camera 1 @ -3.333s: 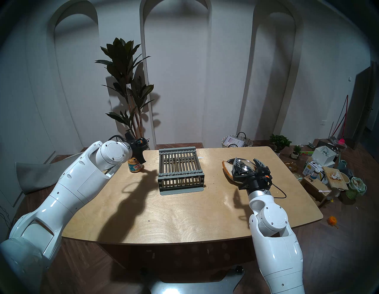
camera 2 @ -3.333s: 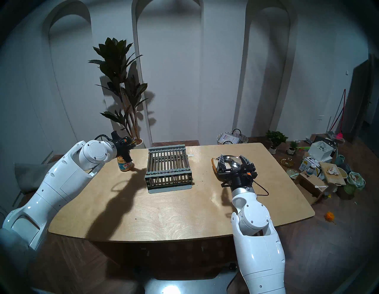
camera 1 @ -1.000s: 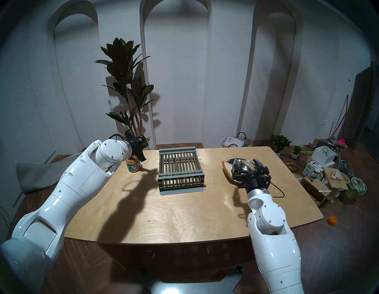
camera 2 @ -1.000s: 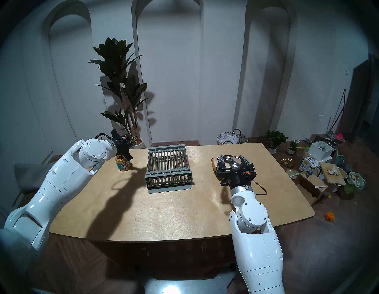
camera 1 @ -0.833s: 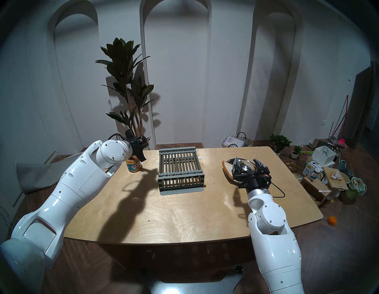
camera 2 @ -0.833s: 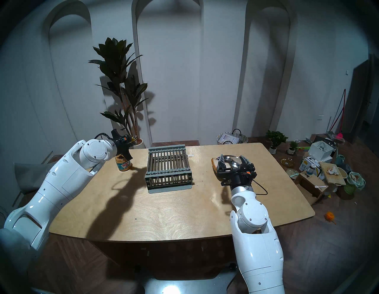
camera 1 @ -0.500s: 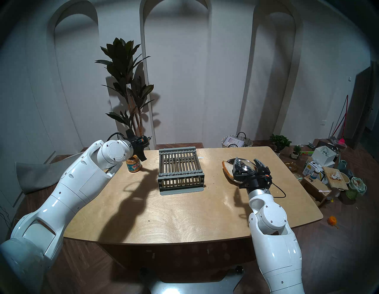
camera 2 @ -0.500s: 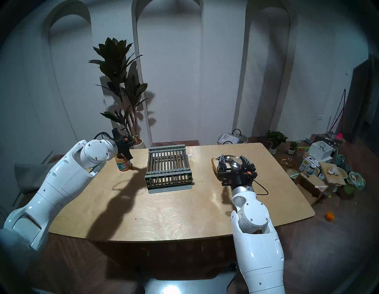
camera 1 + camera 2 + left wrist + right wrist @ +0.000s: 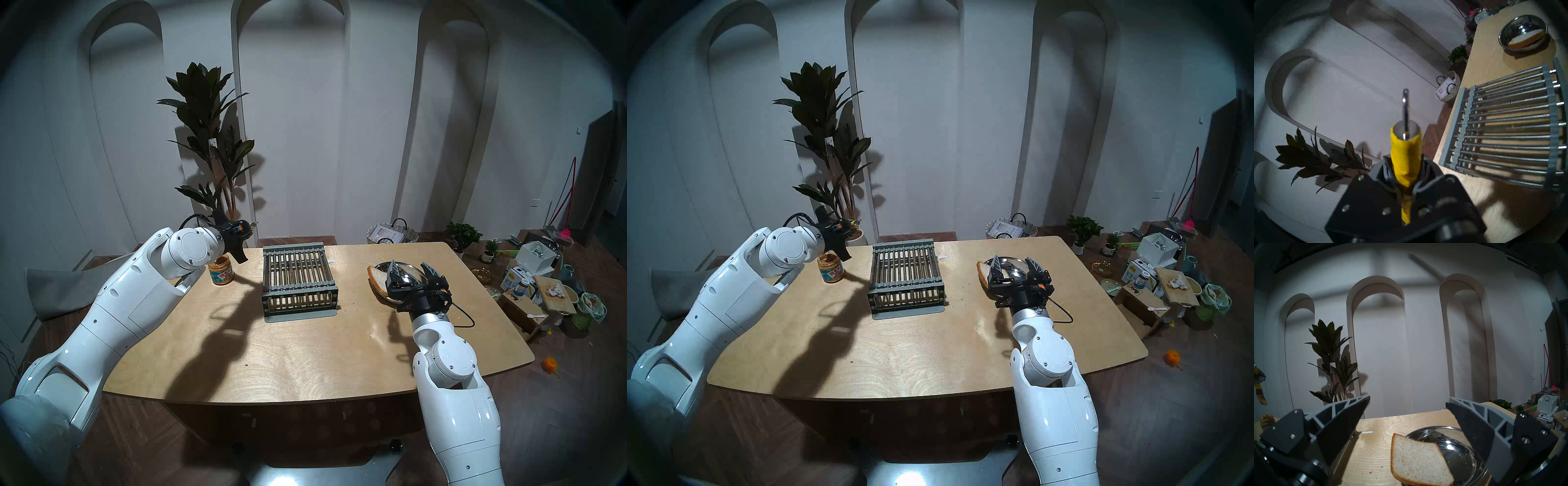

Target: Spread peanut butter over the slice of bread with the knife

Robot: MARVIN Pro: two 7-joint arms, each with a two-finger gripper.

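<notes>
Your left gripper (image 9: 1405,171) is clamped on the knife (image 9: 1405,157) by its yellow handle, up above the open jar (image 9: 221,269) of peanut butter (image 9: 220,262) at the table's (image 9: 305,356) far left. In the right wrist view the blade (image 9: 1260,396) hangs down, smeared tan. Your right gripper (image 9: 1407,414) has its fingers (image 9: 1342,421) spread wide, hovering at the near rim of the steel dish (image 9: 1464,461). Bread (image 9: 1417,461) leans on the dish's left edge, bare. Rack (image 9: 298,281) sits between jar and dish

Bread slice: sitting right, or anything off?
Off. The bread slice lies askew, propped on the steel dish's rim: one end overhangs the table, the other tilts into the dish. No peanut butter shows on it.
</notes>
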